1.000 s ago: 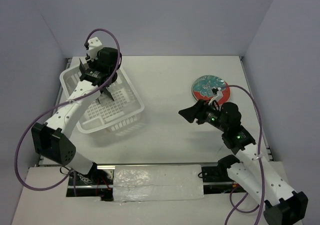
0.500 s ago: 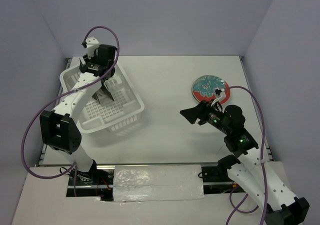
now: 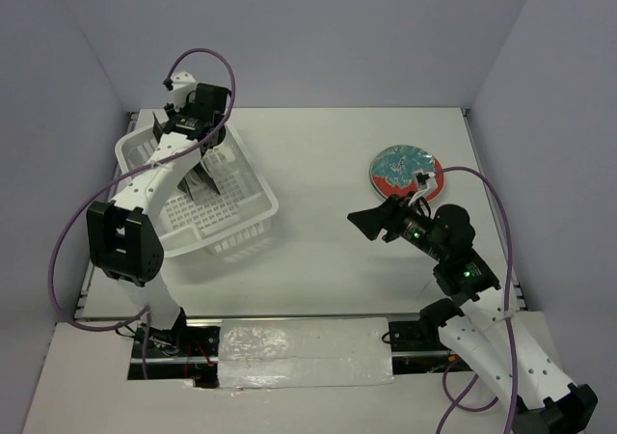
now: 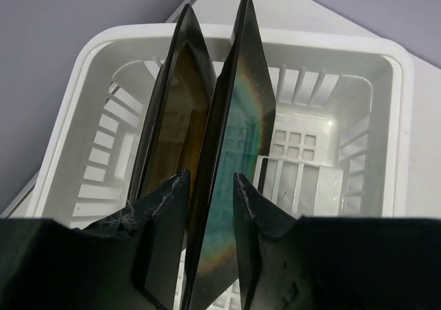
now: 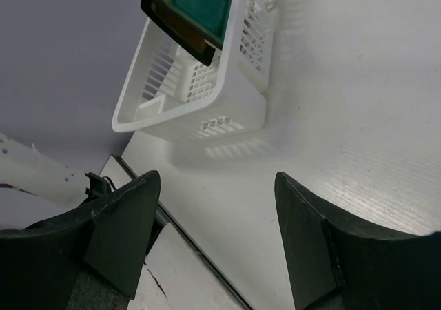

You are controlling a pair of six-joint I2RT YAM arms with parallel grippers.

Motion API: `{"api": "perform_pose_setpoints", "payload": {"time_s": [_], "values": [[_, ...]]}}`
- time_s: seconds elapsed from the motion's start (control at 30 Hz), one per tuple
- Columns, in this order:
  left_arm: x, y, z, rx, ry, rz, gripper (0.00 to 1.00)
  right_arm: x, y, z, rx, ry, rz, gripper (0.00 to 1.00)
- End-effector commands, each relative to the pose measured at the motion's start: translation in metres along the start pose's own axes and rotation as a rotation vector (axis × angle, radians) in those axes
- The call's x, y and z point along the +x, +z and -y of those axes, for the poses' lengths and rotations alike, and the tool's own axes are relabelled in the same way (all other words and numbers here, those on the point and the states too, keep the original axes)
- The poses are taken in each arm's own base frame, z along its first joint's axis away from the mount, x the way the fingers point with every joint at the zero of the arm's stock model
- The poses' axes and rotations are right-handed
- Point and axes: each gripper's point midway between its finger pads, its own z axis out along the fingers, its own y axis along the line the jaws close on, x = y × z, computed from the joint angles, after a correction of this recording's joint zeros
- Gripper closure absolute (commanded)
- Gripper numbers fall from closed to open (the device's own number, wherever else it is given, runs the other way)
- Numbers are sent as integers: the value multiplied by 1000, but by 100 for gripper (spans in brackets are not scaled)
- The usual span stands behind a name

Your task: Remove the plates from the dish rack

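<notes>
the left gripper is set inside the white slotted plastic dish rack, a finger at each face of the square, dark-rimmed, teal-centred plate, which stands on edge straight ahead; whether it is clamped cannot be told. the square amber-centred plate stands just outside one finger. the right gripper, spread and empty, is far off, the round red floral plate behind it.

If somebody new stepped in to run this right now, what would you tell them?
Left gripper: fingers straddle the teal-centred plate in the dish rack; grip cannot be confirmed.
Right gripper: open, empty, above the table.
Done: round floral plate lies on the table.
To do: teal-centred plate and amber-centred plate, both upright in the rack.
</notes>
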Motion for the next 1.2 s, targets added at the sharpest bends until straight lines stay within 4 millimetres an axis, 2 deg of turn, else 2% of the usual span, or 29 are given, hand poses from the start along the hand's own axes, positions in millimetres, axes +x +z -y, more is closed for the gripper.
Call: {"api": "perform_pose_setpoints", "payload": {"time_s": [0.0, 0.17, 0.3, 0.5, 0.63, 0.8, 0.9, 0.93, 1.07, 1.17], "values": [[-9, 6, 1, -20, -12, 13, 56, -9, -1, -10, -39, -40, 35, 26], [11, 17, 3, -62, 20, -28, 53, -3, 3, -9, -47, -28, 4, 26], [19, 25, 2, -83, 32, -44, 54, -4, 1, -12, -56, -30, 9, 26], [19, 30, -2, -98, 38, -44, 57, -9, -4, -14, -53, -44, 37, 26], [24, 33, -3, -102, 37, -53, 65, -8, -1, -11, -43, -40, 28, 26], [23, 35, 1, -95, 45, -55, 68, -7, 1, -7, -29, -39, 20, 26], [22, 36, -1, -114, 58, -61, 88, -8, 1, -7, -26, -39, 24, 26], [20, 35, -2, -120, 58, -63, 100, -7, 1, -8, -29, -39, 21, 26], [15, 32, -6, -131, 48, -52, 100, -8, 0, -9, -35, -40, 24, 26], [4, 28, -13, -152, 41, -25, 100, -8, 0, -9, -33, -39, 23, 26]]}}
